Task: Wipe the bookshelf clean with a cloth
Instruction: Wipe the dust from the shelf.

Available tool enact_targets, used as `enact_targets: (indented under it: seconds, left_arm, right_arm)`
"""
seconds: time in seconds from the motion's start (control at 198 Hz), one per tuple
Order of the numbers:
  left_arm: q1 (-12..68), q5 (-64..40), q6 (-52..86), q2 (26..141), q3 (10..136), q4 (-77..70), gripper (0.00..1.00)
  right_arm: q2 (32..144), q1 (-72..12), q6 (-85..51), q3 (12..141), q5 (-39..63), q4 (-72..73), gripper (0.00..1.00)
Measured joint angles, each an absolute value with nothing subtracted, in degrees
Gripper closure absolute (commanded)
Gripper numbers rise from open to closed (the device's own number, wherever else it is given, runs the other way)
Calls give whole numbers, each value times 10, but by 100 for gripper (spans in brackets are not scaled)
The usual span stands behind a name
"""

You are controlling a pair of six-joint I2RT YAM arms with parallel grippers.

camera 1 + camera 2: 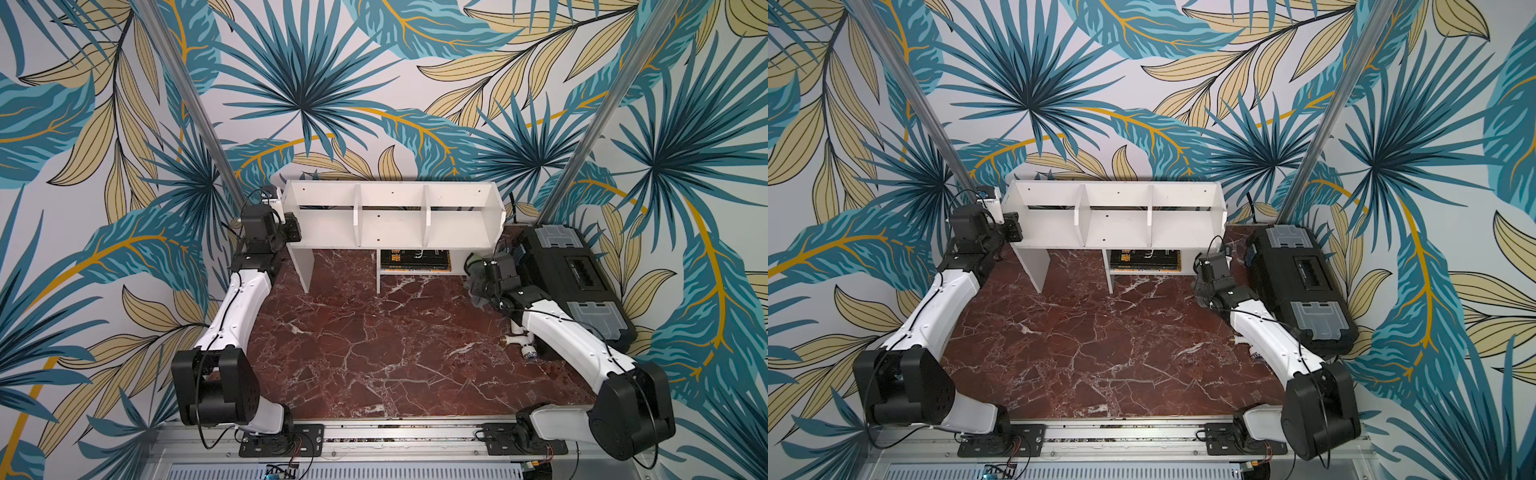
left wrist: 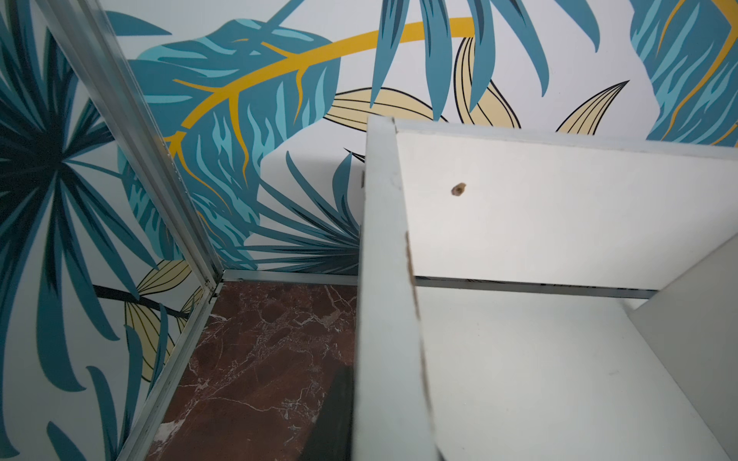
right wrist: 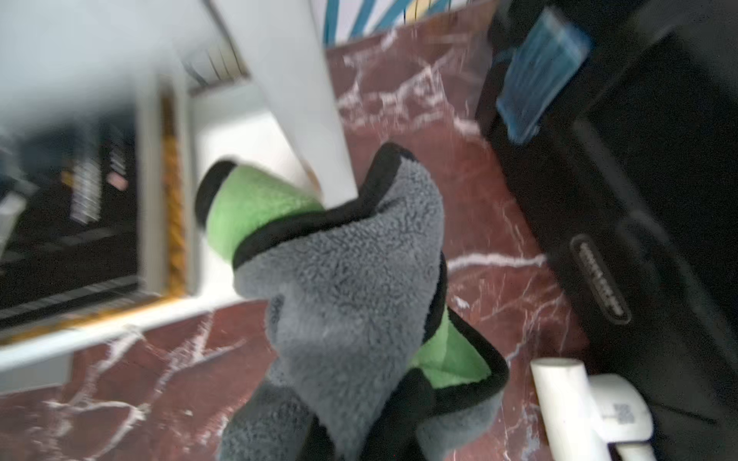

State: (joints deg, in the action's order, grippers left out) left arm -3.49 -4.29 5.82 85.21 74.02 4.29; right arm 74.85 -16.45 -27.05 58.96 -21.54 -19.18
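Cloth (image 3: 351, 279), grey with a green corner and a black hem, is seen bunched in the closed jaws of the right gripper (image 1: 482, 282). Its folds spill ahead of them against the foot of the bookshelf (image 3: 287, 99) at its right side panel. The toolbox (image 1: 577, 274) lies just to the right of those jaws.

At the opposite end, the left gripper (image 1: 293, 226) is set against the end panel, which runs between its jaws in the left wrist view. The jaws are judged closed on that panel, though only one dark finger (image 2: 331, 419) is shown.

The task is judged to be under way but far from finished. The cloth is gripped and at the shelf's foot, while the three upper compartments stand above and to the side of the jaws with no cloth in them. How much is already wiped cannot be told, as no dust is visible.

The green corner and hem are given best by the blurred right wrist view; in the top left view the cloth (image 1: 473, 286) is a grey lump with a green edge. A brown spot (image 2: 458, 189) and a chipped panel edge are shown only by the left wrist view. All three compartments and both arms are taken in only by the top views.
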Motion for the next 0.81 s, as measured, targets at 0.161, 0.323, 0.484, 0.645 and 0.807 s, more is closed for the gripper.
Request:
enact_targets:
  seconds: [0.161,0.323,0.484,0.645,0.807]
  left_arm:
    - [-35,-43,58,852,740,43,100]
    - [-35,-43,58,852,740,43,100]
    - [-35,-43,58,852,740,43,100]
    - [-35,-44,57,852,740,42,100]
    - [-35,-44,57,852,740,43,100]
  right_arm:
    - [711,-165,-266,597,-225,-186,100]
    - [768,-165,-282,527,-208,-142,100]
    - [823,-165,-298,464,-194,-132,100]
    - [795,-165,-298,494,-192,-154,100]
    - [746,-195,-288,581,-215,-180,100]
